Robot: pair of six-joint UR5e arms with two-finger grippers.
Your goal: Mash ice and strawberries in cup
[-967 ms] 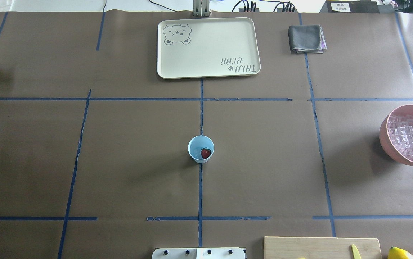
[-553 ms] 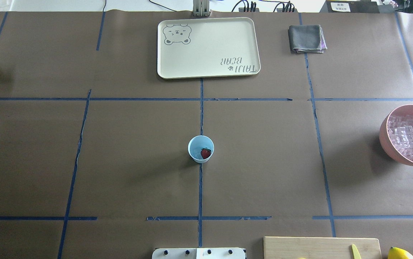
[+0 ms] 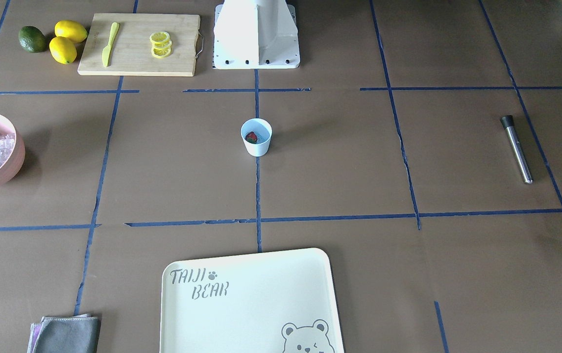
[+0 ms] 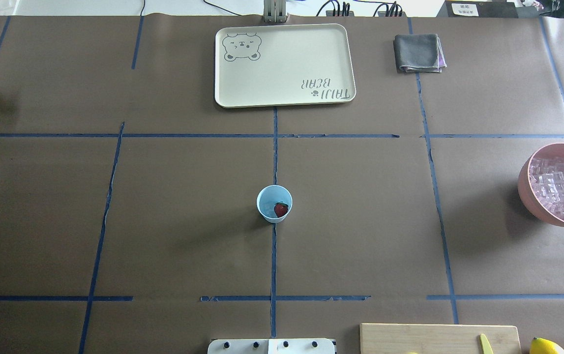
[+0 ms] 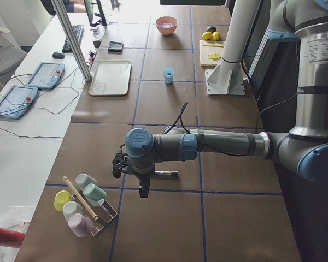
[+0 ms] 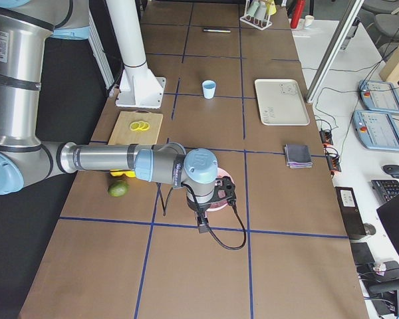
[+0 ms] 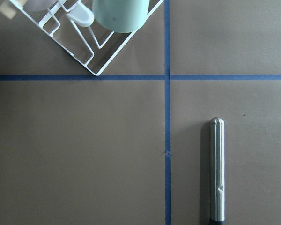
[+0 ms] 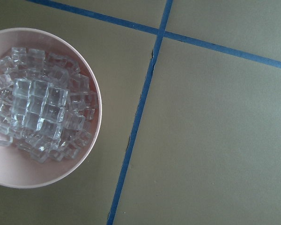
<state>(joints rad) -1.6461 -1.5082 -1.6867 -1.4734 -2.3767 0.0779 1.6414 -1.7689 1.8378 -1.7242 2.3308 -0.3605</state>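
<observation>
The light-blue cup (image 4: 274,204) stands upright at the table's middle, also in the front view (image 3: 256,137). One red strawberry (image 4: 281,210) lies inside it. The ice (image 4: 559,189) is a pile of clear cubes in the pink bowl (image 4: 525,184) at the right edge; the right wrist view shows the ice (image 8: 35,112) from straight above. A steel muddler (image 3: 518,149) lies flat at the left edge, and it shows below the left wrist camera (image 7: 217,173). My left gripper (image 5: 144,188) hangs over the muddler and my right gripper (image 6: 201,222) over the bowl. I cannot tell whether either is open.
A cream tray (image 4: 284,64) and a grey cloth (image 4: 418,52) lie at the far side. A cutting board (image 3: 138,44) with lemon slices and a yellow knife, two lemons (image 3: 67,41) and an avocado (image 3: 32,39) sit near the robot's base. A white cup rack (image 7: 98,33) stands beside the muddler.
</observation>
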